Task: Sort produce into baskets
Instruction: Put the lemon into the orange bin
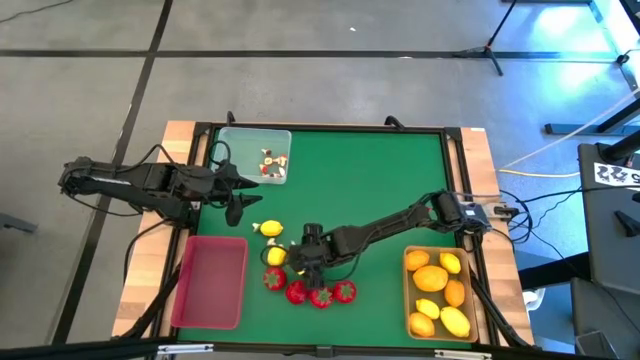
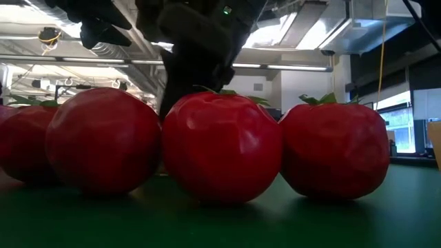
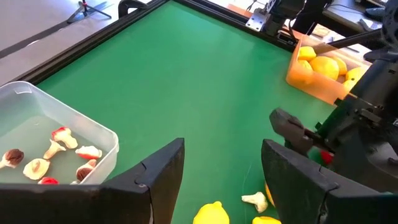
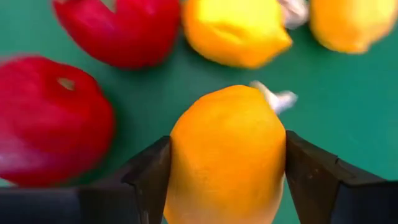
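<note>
My right gripper (image 4: 227, 155) stands over the green mat near the table's front middle (image 1: 300, 262), shut on an orange. Two lemons (image 1: 268, 228) (image 1: 277, 256) lie just left of it. Several red tomatoes (image 1: 321, 296) with green tops lie in a row at the front and fill the low view (image 2: 220, 148). A small white bit (image 4: 277, 98) lies behind the held orange. My left gripper (image 3: 221, 168) hangs open by the clear basket (image 1: 232, 140), touching nothing. My right gripper pinches the orange by its two opposite sides (image 4: 180, 155), one finger on each. The fingers (image 4: 149, 174) come from above, slanting down toward the table's left. Whether the orange's underside still touches the mat, I cannot tell.
The clear basket holds several white-and-red bits (image 1: 274, 165) at the far left. The red basket (image 1: 185, 290) lies at the front left. The tan basket (image 1: 409, 290), at the front right, holds several lemons and orange fruit. A black frame (image 1: 330, 128) borders the green mat.
</note>
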Controlling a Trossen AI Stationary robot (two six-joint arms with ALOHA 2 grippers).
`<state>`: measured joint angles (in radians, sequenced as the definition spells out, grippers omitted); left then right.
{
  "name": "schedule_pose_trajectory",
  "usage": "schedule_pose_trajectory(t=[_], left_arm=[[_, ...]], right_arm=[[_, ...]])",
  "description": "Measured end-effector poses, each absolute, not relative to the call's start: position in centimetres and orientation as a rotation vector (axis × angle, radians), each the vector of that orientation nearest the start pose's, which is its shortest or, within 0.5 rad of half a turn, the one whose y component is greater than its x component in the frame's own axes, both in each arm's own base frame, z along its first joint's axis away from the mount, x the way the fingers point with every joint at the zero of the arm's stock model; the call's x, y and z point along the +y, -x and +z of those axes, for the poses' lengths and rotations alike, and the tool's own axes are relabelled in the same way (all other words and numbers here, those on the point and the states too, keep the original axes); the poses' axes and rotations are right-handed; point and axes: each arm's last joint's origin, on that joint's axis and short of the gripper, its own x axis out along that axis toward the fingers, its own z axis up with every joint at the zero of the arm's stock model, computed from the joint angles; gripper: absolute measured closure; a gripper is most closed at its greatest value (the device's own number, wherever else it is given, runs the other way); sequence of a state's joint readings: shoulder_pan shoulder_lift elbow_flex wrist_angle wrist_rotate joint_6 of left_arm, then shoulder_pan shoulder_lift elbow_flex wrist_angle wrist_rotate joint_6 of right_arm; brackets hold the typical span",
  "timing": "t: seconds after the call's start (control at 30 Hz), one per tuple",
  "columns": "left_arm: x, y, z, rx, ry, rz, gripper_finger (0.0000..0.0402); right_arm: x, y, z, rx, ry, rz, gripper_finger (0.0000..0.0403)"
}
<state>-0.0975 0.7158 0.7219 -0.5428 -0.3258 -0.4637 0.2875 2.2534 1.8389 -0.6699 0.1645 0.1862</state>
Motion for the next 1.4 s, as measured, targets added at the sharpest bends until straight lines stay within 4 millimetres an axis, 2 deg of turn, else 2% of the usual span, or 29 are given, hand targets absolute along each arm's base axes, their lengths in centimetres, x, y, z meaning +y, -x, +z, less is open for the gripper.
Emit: schedule_pose_trajectory(t=[0.33, 0.57, 0.83, 1.03, 1.2, 1.4], left_arm=[[-0.5, -14.7, 29.0, 0.463, 0.339, 0.339, 0.0193], [-0.5, -14.7, 28.9, 0.465, 0.331, 0.337, 0.0193], [-0.5, -14.5, 28.6, 0.503, 0.331, 0.348, 0.0193], [-0.5, -14.4, 28.4, 0.525, 0.337, 0.357, 0.0193], [-0.5, -14.4, 28.4, 0.528, 0.318, 0.351, 0.0193], [-0.5, -14.4, 28.4, 0.527, 0.321, 0.352, 0.0193]], right_arm=[[13.0, -45.8, 21.9, 1.14, 0.171, 0.029, 0.0156], [12.7, -43.5, 22.1, 1.361, 0.173, 0.115, 0.0156], [12.5, -40.6, 25.6, 1.432, 0.183, 0.131, 0.0157], [13.0, -34.8, 28.5, 1.437, 0.131, 0.086, 0.0157], [13.3, -27.7, 30.8, 1.336, 0.012, -0.099, 0.0156], [13.6, -19.5, 31.6, 1.196, -0.201, -0.298, 0.0151]])
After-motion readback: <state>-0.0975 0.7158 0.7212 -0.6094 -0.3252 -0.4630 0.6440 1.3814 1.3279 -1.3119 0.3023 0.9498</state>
